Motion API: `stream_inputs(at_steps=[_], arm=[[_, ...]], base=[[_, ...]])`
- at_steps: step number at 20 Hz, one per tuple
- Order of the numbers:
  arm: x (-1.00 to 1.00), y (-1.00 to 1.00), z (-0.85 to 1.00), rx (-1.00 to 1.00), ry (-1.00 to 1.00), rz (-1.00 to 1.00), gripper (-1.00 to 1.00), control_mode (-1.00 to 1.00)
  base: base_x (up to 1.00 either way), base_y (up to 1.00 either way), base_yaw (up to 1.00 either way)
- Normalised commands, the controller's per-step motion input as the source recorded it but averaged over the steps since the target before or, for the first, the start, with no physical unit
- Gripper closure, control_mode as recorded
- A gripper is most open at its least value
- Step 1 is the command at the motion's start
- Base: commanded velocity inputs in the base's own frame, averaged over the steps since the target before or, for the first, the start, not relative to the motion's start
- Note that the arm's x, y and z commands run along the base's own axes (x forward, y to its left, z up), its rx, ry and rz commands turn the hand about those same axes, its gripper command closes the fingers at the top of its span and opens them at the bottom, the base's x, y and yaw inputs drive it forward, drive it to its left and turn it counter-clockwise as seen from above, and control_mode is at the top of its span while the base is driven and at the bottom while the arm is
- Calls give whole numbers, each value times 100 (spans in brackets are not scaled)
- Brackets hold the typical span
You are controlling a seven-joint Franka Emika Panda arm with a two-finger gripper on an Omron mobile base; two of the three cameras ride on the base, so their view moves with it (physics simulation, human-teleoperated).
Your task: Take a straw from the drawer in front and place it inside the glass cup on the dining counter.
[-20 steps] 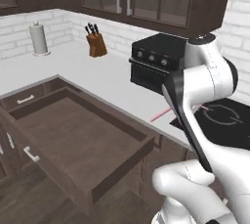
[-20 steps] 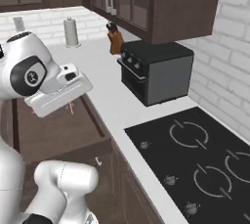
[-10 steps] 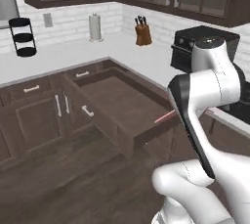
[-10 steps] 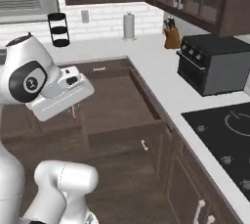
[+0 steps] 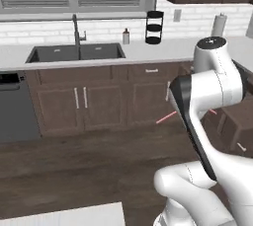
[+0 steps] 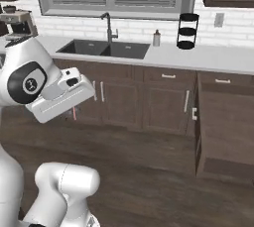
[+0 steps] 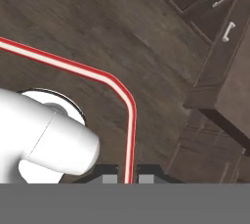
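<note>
Pickup done: pincer (image 7: pixel 128 178) clamps the straw (image 7: pixel 131 120), carried above the floor. Drawer (image 6: pixel 223 122) stands open. Left: reach the cup, drop it in.

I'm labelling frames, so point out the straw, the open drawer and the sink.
straw (image 7: pixel 131 120): hand view, upright stretch above the tool.
drawer (image 6: pixel 221 122): right base view, inside floor.
sink (image 5: pixel 74 53): left base view, basin.
</note>
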Motion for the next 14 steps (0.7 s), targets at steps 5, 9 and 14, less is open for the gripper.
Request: stream_inputs(at_steps=[5, 9, 14], arm=[[0, 0, 0, 0, 0, 0, 100, 100], [0, 0, 0, 0, 0, 0, 100, 100], [0, 0, 0, 0, 0, 0, 100, 100]], base=[[24, 100, 44], [98, 60, 27], [100, 2, 17]])
